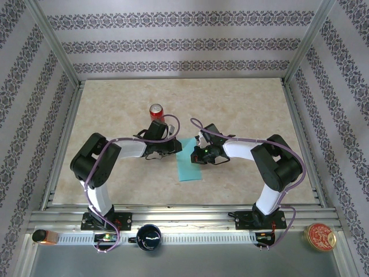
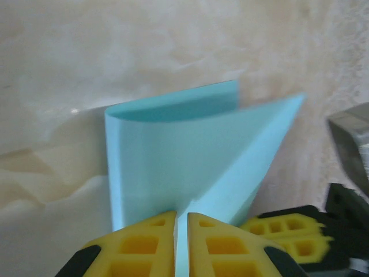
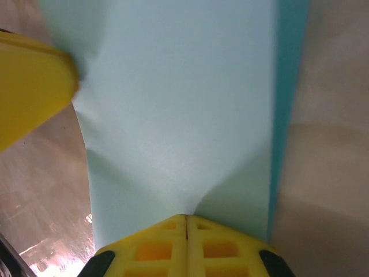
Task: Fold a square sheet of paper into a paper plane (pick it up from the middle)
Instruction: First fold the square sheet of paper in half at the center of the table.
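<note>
**A:** What is the left gripper [image 2: 181, 222] doing?

**B:** It is moving over one edge of the square sheet of paper [image 2: 173, 156]. Its jaws are all but closed, with only a thin strip of turquoise showing between the yellow pads.

**A:** And the right gripper [image 3: 185, 222]?

**B:** It is clamping the same sheet from the opposite side with its pads pressed together. The paper is puckering a little where it goes in.

**A:** Where is the sheet sitting?

**B:** It is sitting between the two grippers, near the middle of the table [image 1: 242, 115], and is showing as a narrow strip from above. From the left wrist it is looking doubled over, gaping like a loop at the far end, with one corner slanting in along a diagonal. I cannot tell how much of it is resting on the surface. The red soda can [image 1: 156, 111] is standing beyond the left gripper, apart from the paper.

**A:** Which step are you judging this to be?

**B:** I am reading it as an early fold, with a corner coming toward the centre line. It is nowhere near a plane yet.

**A:** What is going to make it go well?

**B:** The two arms should be moving together so that neither is dragging the sheet taut or tearing it at that pucker. The edge should be lining up with the centre crease before any pressing begins. Then the layers should be going down flat against the table, with the crease being set from one end toward the other rather than squashed all at once.
</note>
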Motion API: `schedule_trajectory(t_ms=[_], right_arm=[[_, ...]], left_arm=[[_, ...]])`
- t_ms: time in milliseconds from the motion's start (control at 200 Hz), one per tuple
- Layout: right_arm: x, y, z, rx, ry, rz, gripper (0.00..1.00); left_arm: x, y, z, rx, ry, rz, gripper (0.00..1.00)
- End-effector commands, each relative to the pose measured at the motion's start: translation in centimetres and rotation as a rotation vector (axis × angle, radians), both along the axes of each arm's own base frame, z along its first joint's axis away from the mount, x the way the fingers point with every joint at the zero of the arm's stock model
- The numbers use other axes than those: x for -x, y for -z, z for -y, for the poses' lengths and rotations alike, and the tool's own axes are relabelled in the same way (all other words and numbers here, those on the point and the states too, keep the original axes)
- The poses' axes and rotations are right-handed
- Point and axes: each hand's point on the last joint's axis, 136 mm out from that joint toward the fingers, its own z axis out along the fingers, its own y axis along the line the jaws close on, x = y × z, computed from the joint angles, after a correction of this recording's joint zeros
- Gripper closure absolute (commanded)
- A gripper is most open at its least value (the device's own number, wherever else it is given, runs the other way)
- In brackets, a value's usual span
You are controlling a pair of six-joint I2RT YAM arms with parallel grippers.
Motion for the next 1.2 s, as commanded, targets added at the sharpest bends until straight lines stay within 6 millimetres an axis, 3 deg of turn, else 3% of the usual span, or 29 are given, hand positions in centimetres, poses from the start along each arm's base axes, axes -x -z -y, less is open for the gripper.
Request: schedule_trajectory(t_ms=[0,115,210,470,650,1194], right_arm=[[2.8,3.5,3.3,0.159,0.014,-0.120,1.00],[2.8,3.6,3.2,0.160,0.014,-0.121,1.00],[2.8,3.6,3.3,0.161,0.013,-0.118,1.00],[2.6,3.5,3.3,0.162,0.015,-0.117,1.00],[2.6,3.4,3.2,0.159,0.016,-0.117,1.00],[3.0,3.7,3.4,0.163,0.011,-0.124,1.00]], left_arm=[[0.8,2.4,-0.7,-0.020,0.009,-0.081,0.88],[1.3,3.9,-1.8,-0.062,-0.026,-0.122,0.88],[1.0,3.5,-2.1,-0.059,-0.042,-0.130,0.88],[-0.8,-0.8,-0.8,-0.020,-0.029,-0.087,1.00],[-1.8,-1.8,-0.3,-0.012,-0.017,-0.075,1.00],[-3.3,3.0,-2.6,-0.098,-0.093,-0.109,1.00]])
